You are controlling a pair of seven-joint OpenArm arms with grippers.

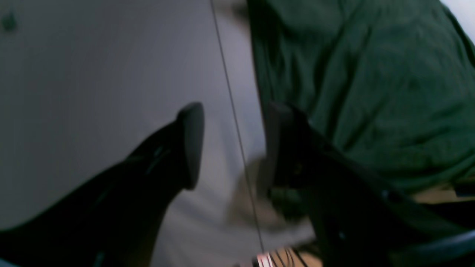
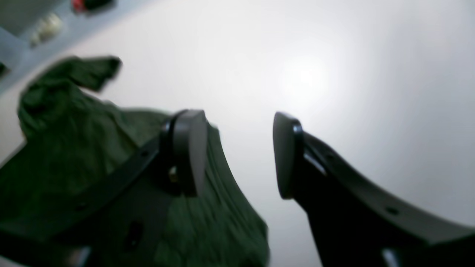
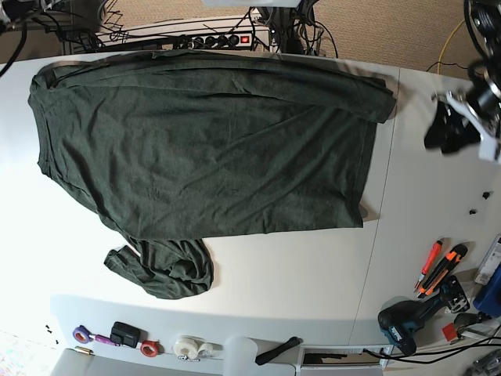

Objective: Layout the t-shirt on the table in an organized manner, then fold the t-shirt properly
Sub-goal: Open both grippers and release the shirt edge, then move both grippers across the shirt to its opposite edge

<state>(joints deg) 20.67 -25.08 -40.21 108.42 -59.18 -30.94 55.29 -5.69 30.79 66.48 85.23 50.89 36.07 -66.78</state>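
Cotton t-shirt (image 3: 203, 149), dark green and faintly heathered, lies spread and wrinkled on the smooth white worktop (image 3: 297, 274), one sleeve bunched. Left hand (image 1: 232, 146) and right hand (image 2: 239, 154) both stand open, gripping nothing.

The t-shirt (image 3: 203, 149) is soft, matt, dark green cloth, faintly heathered and creased. The desk (image 3: 297, 266) is smooth white with a slight sheen, showing a bright glare patch beyond the right gripper (image 2: 239, 154). The pads (image 2: 189, 152) of that gripper and of the left gripper (image 1: 230, 146) look like matt black plastic.
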